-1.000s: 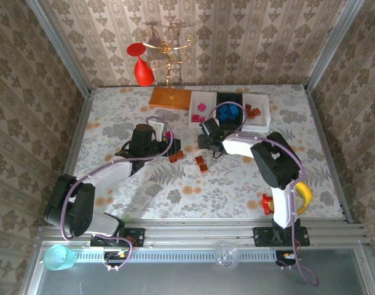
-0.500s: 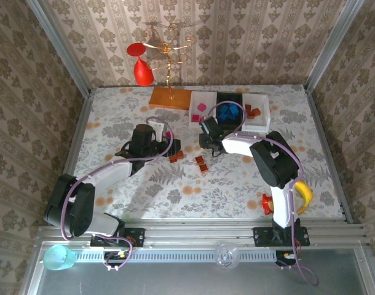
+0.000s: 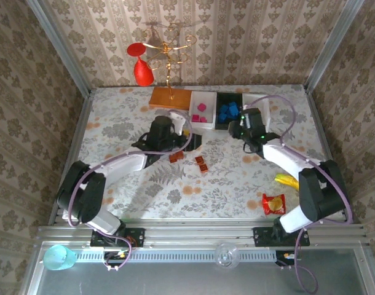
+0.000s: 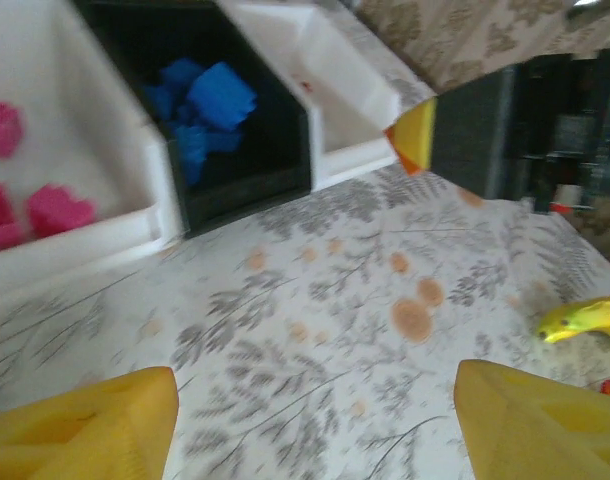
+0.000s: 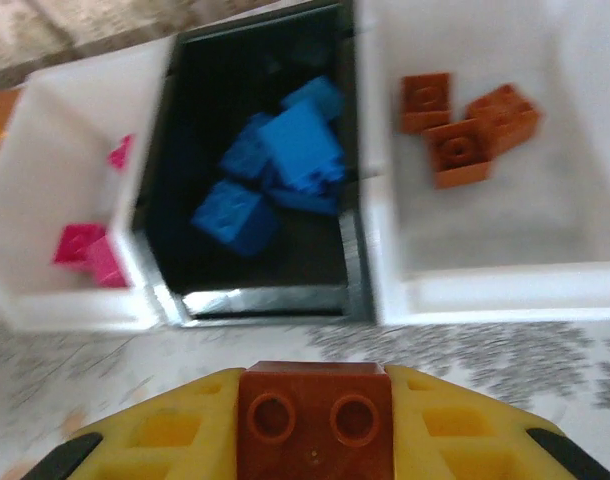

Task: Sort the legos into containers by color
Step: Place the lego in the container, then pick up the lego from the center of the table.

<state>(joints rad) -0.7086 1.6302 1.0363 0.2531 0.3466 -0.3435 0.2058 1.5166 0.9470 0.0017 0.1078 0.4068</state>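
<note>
Right pincer [image 5: 315,432] clamps 1 orange-brown lego [image 5: 315,402] before the black tray [image 5: 197,125]; left pincer [image 4: 310,410] gapes wide.

White-and-black arms [image 3: 123,166] trail lilac cables [image 3: 275,97]; the left end effector [image 4: 315,430] and right end effector [image 5: 315,435] have chunky yellow fingers [image 4: 85,425].

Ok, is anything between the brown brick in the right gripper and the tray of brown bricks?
Nothing visible. The right gripper holds the brown brick in front of the black tray; the rightmost white tray lies off to the right.
</note>
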